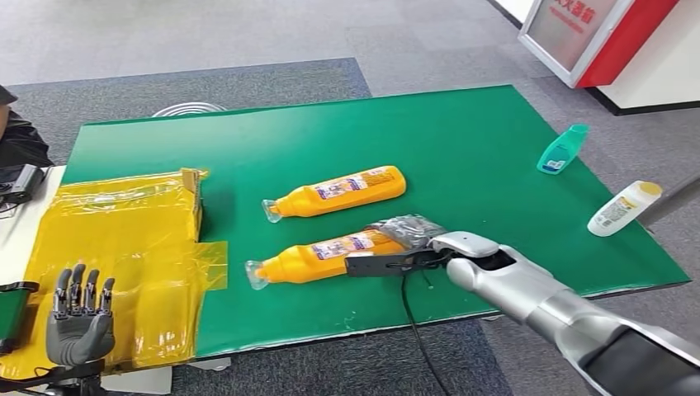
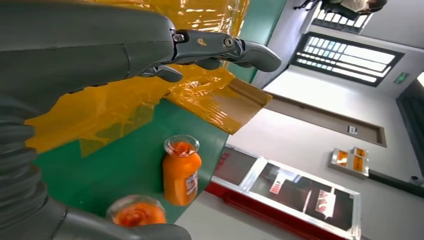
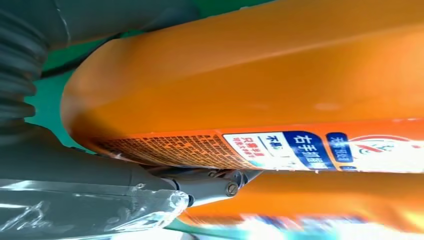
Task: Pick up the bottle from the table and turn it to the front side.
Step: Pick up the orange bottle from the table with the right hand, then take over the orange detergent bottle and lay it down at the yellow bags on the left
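On the green table [image 1: 462, 148] lie 2 orange bottles side by side, both flat, clear caps pointing toward the yellow plastic sheet [image 1: 115, 239] that covers the table's left part. The farther orange bottle [image 1: 342, 191] lies just beyond the nearer one, apart from it. Well off to the right stand a small teal bottle [image 1: 563, 150] and, near the table's right edge, a white bottle with a yellow cap [image 1: 623, 208]. A person's dark sleeve [image 1: 18, 140] shows at the far left.

The right hand [image 1: 404, 247] rests over the base end of the nearer orange bottle [image 1: 326, 256]; the right wrist view shows the thumb [image 3: 210, 184] pressed against the bottle beside its label, so the hand grips it. The bottle lies on the table, its printed label facing up and partly sideways. The left hand [image 1: 80, 318] is raised over the yellow sheet, fingers spread apart and upright, grasping nothing.
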{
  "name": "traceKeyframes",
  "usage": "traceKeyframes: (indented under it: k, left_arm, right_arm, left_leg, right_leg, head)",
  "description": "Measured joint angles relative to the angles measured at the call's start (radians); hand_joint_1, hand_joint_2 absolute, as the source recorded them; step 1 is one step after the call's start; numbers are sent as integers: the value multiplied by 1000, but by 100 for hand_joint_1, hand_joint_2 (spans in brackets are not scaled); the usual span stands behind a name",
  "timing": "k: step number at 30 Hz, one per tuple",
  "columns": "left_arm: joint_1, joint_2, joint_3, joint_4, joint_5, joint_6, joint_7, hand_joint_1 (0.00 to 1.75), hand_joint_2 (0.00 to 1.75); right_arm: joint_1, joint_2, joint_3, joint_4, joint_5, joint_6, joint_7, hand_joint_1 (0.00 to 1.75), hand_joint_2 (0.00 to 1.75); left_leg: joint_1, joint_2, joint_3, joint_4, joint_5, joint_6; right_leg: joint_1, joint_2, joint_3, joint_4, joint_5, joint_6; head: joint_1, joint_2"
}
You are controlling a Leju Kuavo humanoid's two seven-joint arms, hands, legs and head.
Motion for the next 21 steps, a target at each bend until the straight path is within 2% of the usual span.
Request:
traceKeyframes:
  k: [5,10,16,21]
  left_arm:
    - [44,-18,34,-70,-49,-32,1,0,175]
    - [82,-52,26,-181,-102,13,44,0,175]
    - [90,-58,-62,-262,-105,68,127,0,175]
    - [92,-52,-137,-306,-89,92,156,0,175]
  right_arm:
    - [170,12,-122,-237,-47,-91,-9,175,175]
    - [292,78,-233,-397,-75,-131,-23,175,175]
    - [347,181,-277,-431,-46,-189,-31,175,175]
    - [361,238,-284,-416,-16,-224,-32,175,175]
  left_leg:
    - [0,0,-3,0,0,0]
    - [0,0,-4,0,-1,0]
    - [0,0,-4,0,1,-1]
    - [0,0,-4,0,2,-1]
  right_leg:
    - [0,0,-2,0,-1,-1]
    - [0,0,-3,0,-1,-1]
    - [0,0,-4,0,0,-1]
    - [0,0,-4,0,1,-2]
  head:
    - [0,0]
    - [0,0]
    - [0,0]
    - [0,0]
